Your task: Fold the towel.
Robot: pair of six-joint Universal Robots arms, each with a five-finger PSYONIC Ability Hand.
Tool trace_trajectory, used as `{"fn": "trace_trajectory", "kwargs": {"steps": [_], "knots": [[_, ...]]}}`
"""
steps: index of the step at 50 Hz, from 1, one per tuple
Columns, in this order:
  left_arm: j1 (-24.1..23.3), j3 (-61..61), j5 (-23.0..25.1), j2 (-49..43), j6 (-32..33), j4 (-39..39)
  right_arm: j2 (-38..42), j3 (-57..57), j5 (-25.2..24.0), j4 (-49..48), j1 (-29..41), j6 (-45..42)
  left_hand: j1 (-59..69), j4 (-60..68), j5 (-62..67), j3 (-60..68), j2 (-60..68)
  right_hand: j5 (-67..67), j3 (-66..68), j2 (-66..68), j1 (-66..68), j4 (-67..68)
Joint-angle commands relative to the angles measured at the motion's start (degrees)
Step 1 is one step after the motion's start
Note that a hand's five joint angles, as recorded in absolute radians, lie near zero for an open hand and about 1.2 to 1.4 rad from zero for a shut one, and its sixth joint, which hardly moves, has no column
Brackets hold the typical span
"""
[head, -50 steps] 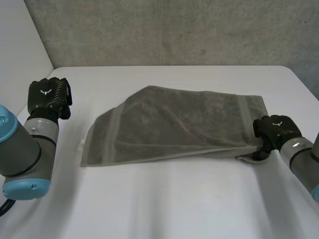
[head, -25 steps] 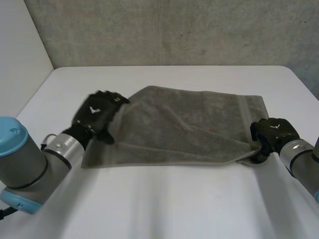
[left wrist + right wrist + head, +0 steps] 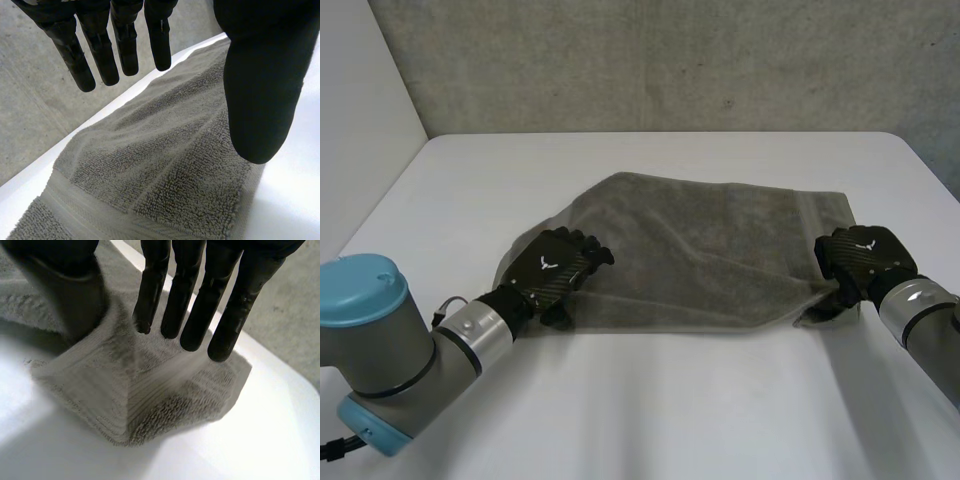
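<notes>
Black hands (image 3: 552, 270) (image 3: 865, 258), perhaps white-marked; grey, blue-capped arms (image 3: 470, 338) (image 3: 920, 315)

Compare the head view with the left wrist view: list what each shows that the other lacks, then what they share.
Head view adds: the towel's whole outline, folded over on a slant; the right hand at its near right corner, which is lifted slightly off the table; the left arm and right arm.
Left wrist view adds: the left hand's palm side, its fingers straight and set apart from the thumb above the cloth; the towel's woven band and looped pile.
Shared: the towel, the left hand over its left end, the white table, the concrete wall.
</notes>
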Motion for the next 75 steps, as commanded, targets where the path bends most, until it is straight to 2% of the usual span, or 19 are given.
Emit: {"fn": "trace_trajectory", "kwargs": {"steps": [1,5,9,15,22,32,46,48,51,53,54,56,59,61,63,68,70,73,75], "knots": [[-3.2,0.0,-3.7,-0.7,-1.3,0.1,-3.3,1.7,-3.4,-0.7,2.9,-6.1,1.7,1.7,1.5,1.6,1.6,19.4,19.7,19.3,18.3,19.5],[-5.7,0.2,-6.0,-0.7,-3.2,0.0,-6.0,0.7,-3.5,0.0,4.1,-5.6,-1.2,-1.2,-1.3,-1.2,-1.3,19.4,19.7,19.3,18.3,19.5],[-9.6,1.4,-10.6,-0.7,-9.1,0.2,-11.8,-5.3,-3.2,4.5,7.9,-3.1,-4.7,-4.7,-4.9,-4.7,-4.8,19.4,19.7,19.3,18.3,19.5],[-13.1,4.7,-16.7,-1.4,-18.1,0.1,-12.3,-13.6,-2.9,12.3,9.0,0.2,-6.9,-6.9,-7.1,-6.9,-7.0,19.4,19.7,19.3,18.3,19.5],[-15.3,6.6,-18.0,-2.9,-22.9,0.0,-10.8,-23.8,-1.6,21.8,13.0,1.2,-8.2,-8.3,-8.4,-8.3,-8.3,19.4,19.7,19.3,18.3,19.5],[-17.3,10.5,-20.6,-6.6,-29.5,-0.4,-10.9,-25.6,-0.1,23.8,14.9,2.0,-8.1,-8.1,-8.2,-8.1,-8.1,19.4,19.7,19.3,18.3,19.5],[-21.9,14.8,-21.9,-10.5,-32.7,-3.2,-11.0,-27.1,2.0,24.0,15.6,3.1,-6.9,-6.9,-7.1,-6.9,-7.0,19.4,19.7,19.3,18.3,19.5],[-22.4,15.8,-25.6,-11.2,-33.4,-3.3,-11.0,-27.1,2.0,24.0,15.6,3.3,-4.4,-4.4,-4.6,-4.4,-4.5,19.4,19.7,19.3,18.3,19.5],[-22.6,16.3,-28.0,-11.6,-33.5,-3.0,-11.0,-26.8,1.9,24.0,15.6,4.6,-2.7,-2.7,-2.9,-2.7,-2.8,19.4,19.7,19.3,18.3,19.5],[-22.9,17.4,-32.8,-12.5,-33.5,-2.8,-11.0,-26.5,1.7,24.0,15.6,5.2,0.6,0.6,0.5,0.6,0.6,19.4,19.7,19.3,18.3,19.5],[-22.9,17.4,-32.9,-12.5,-33.5,-2.8,-11.1,-26.2,1.7,24.0,15.6,5.5,0.7,0.6,0.5,0.6,0.6,19.4,19.7,19.3,18.3,19.5],[-23.0,19.0,-37.2,-13.8,-33.5,-2.3,-11.1,-26.0,1.7,24.0,15.6,5.6,4.3,4.3,4.2,4.3,4.3,19.4,19.7,19.3,18.3,19.5],[-23.0,19.6,-39.3,-14.4,-33.2,-1.8,-11.2,-25.4,1.7,24.1,15.5,5.8,7.1,7.0,6.9,7.0,7.0,19.4,19.7,19.3,18.3,19.5],[-22.9,20.3,-43.1,-15.2,-32.8,-0.5,-11.4,-24.7,1.7,24.0,15.1,5.7,12.6,12.6,12.4,12.5,12.5,19.4,19.7,19.3,18.3,19.5],[-22.9,20.5,-44.8,-15.3,-32.7,0.2,-11.6,-24.4,1.7,24.0,14.7,5.7,13.6,13.6,13.4,13.6,13.5,19.4,19.7,19.3,18.3,19.5],[-21.7,20.1,-47.0,-14.8,-32.0,1.1,-12.1,-23.5,1.5,24.0,14.6,5.6,17.0,17.0,16.8,16.9,16.9,19.4,19.7,19.3,18.3,19.5],[-19.0,19.6,-47.3,-13.9,-31.0,0.6,-12.3,-23.3,1.4,24.0,14.6,5.6,17.0,17.0,16.8,16.9,16.9,19.4,19.7,19.3,18.3,19.5],[-17.4,19.1,-47.2,-13.1,-29.9,0.4,-12.4,-22.8,1.2,23.9,14.4,5.5,17.3,17.3,17.2,17.3,17.3,19.4,19.7,19.3,18.3,19.5],[-14.6,16.9,-46.4,-11.9,-27.8,0.5,-12.4,-22.7,1.2,23.9,14.4,5.5,21.5,21.5,21.3,21.5,21.4,19.4,19.7,19.3,18.3,19.5]]}}
